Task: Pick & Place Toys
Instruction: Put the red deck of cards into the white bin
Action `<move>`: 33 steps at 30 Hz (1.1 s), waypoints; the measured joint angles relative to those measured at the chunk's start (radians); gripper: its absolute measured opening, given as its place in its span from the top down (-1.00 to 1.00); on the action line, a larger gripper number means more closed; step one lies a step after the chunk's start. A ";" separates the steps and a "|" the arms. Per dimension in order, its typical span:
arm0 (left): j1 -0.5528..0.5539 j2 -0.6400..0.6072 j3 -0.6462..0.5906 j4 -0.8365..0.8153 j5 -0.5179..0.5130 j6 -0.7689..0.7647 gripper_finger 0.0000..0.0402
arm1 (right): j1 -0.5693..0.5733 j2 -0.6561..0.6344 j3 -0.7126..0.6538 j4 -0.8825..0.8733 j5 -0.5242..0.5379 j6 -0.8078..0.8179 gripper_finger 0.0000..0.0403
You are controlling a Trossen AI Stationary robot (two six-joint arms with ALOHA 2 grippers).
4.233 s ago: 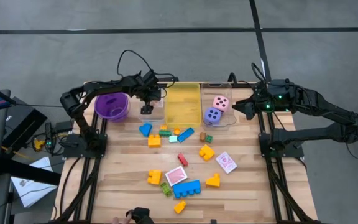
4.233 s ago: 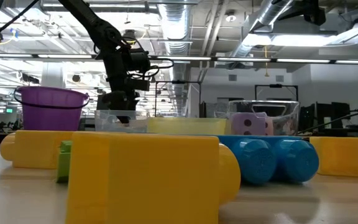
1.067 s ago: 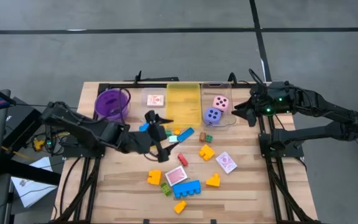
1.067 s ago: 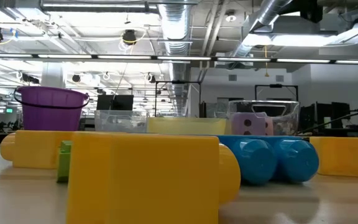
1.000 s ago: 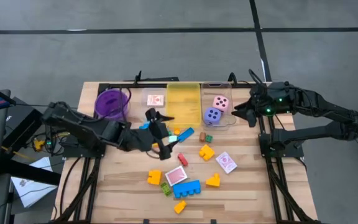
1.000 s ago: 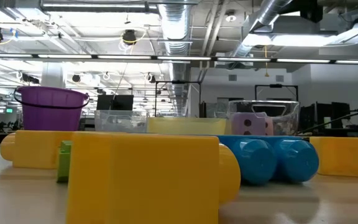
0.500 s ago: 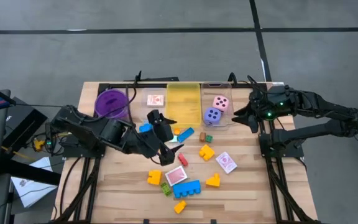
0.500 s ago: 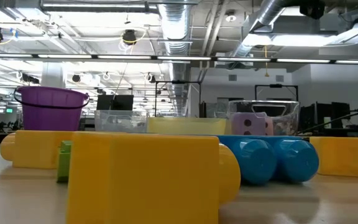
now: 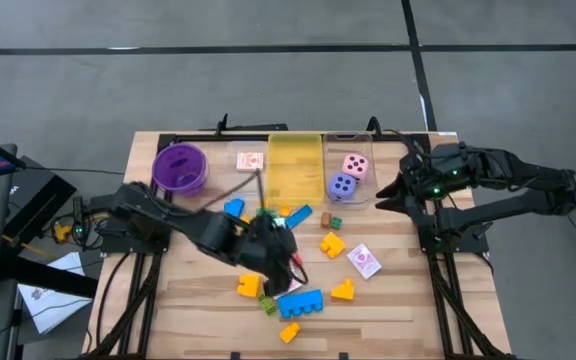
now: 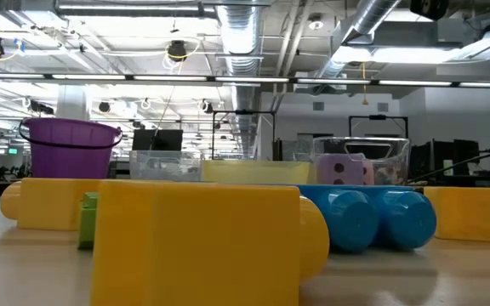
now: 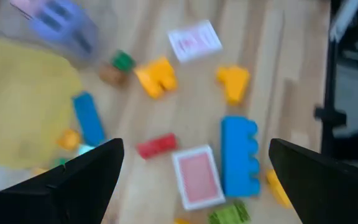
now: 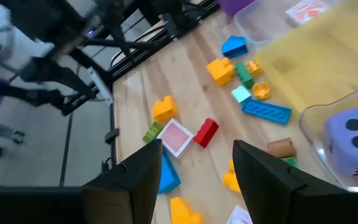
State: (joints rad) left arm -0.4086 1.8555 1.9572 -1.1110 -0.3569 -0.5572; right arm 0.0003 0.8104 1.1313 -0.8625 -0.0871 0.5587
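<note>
Red-backed playing card [image 11: 197, 175] below left end effector [image 11: 191, 168], fingers spread wide.

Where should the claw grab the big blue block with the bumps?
Come straight down from above and pinch the big blue block across its narrow width, near the middle. It lies flat and long on the table, so its ends are probably too far apart to span.

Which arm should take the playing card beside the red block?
Left, probably. The left gripper hovers open right over that playing card and red block, while the right gripper waits at the table's edge by the dice bin.
</note>
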 joint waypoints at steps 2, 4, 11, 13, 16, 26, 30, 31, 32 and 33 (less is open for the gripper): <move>-0.008 0.034 0.000 -0.001 0.052 -0.002 -0.99 | 0.015 0.000 0.000 -0.001 -0.010 -0.016 0.06; -0.014 0.067 0.000 0.002 0.096 -0.008 -0.99 | 0.028 0.000 0.000 -0.001 -0.024 -0.028 0.06; -0.042 0.160 0.000 0.013 0.168 -0.092 -0.99 | 0.069 0.000 0.000 -0.002 -0.047 -0.043 0.06; -0.046 0.180 0.000 0.013 0.170 -0.114 -0.99 | 0.080 0.000 0.000 -0.002 -0.048 -0.043 0.06; -0.046 0.211 0.000 0.013 0.170 -0.154 -0.99 | 0.094 0.000 0.000 -0.002 -0.049 -0.044 0.06; -0.032 0.326 0.000 0.012 0.109 -0.166 -0.99 | 0.112 0.000 0.000 -0.003 -0.049 -0.047 0.06; -0.007 0.366 -0.001 0.010 0.091 -0.170 -0.99 | 0.112 0.000 0.000 -0.006 -0.049 -0.047 0.06; 0.002 0.373 -0.001 0.010 0.090 -0.178 -0.99 | 0.112 0.000 0.000 -0.007 -0.049 -0.049 0.06; 0.011 0.379 -0.001 0.010 0.090 -0.183 -0.99 | 0.112 0.000 0.000 -0.009 -0.049 -0.055 0.06; 0.018 0.385 -0.001 0.011 0.090 -0.185 -0.99 | 0.112 0.000 0.000 -0.015 -0.049 -0.059 0.06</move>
State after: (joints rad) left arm -0.3905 2.2402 1.9564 -1.0996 -0.2668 -0.7425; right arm 0.1120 0.8104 1.1313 -0.8775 -0.1356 0.4992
